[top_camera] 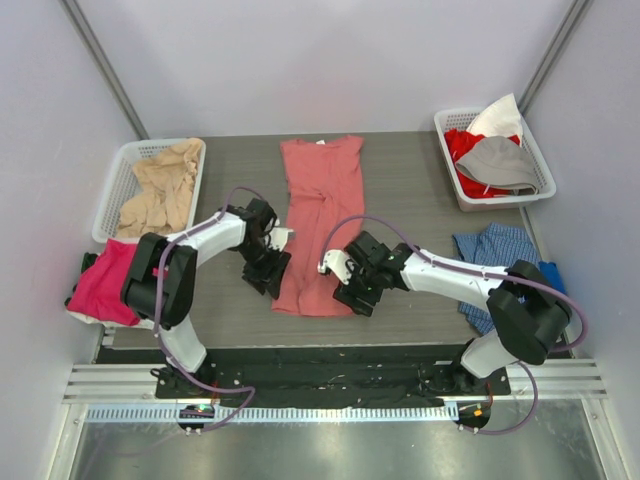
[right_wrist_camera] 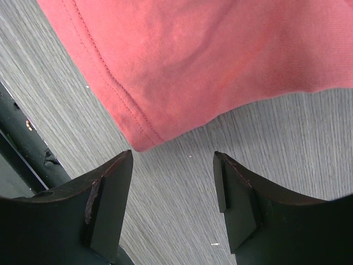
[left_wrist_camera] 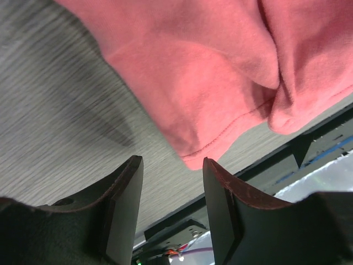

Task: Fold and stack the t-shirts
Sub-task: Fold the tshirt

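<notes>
Top external view puts the salmon-red t-shirt (top_camera: pixel 322 215) flat on the table (top_camera: pixel 420 190), its long axis running straight away from the arms. Each near hem corner has a gripper beside it: the left gripper (top_camera: pixel 272 278) at the left corner, the right gripper (top_camera: pixel 352 298) at the right, both equally near. Each wrist view shows jaws parted and empty, with the corner lying just ahead of the gap, so grabbing likely needs only a short push forward.

we're looking at a robotics lab test cell, plain white walls (top_camera: pixel 300 60) boxing in a grey table (top_camera: pixel 410 170), left arm (top_camera: pixel 200 240) and right arm (top_camera: pixel 450 272) sitting mounted over aluminium rails (top_camera: pixel 560 380) at the near edge, white left basket (top_camera: pixel 112 190) and right basket (top_camera: pixel 448 160) flanking the back
</notes>
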Robot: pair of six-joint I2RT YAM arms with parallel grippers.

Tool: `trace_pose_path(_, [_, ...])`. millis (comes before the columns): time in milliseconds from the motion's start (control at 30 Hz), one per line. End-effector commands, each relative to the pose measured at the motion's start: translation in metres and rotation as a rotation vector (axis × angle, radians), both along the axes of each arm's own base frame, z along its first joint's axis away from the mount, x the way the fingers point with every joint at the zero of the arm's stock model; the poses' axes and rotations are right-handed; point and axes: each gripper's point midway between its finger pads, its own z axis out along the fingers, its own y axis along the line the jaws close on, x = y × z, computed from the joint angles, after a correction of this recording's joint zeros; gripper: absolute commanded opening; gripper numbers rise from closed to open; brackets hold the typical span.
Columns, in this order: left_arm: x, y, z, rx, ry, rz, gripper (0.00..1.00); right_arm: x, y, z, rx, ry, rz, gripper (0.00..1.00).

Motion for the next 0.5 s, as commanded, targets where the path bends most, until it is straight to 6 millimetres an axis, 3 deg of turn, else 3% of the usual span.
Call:
trace_pose_path(0, [-0.003,-0.012,0.011,-0.068,0.052,0.016,0.52,0.011,0.014,0.011,0.045,-0.036,-0.009,0.67])
trace_pose_path(467, [-0.007,-0.015,-0.002,-0.077,0.125,0.023,0.51,0.006,0.022,0.008,0.058,0.003,0.025,0.67])
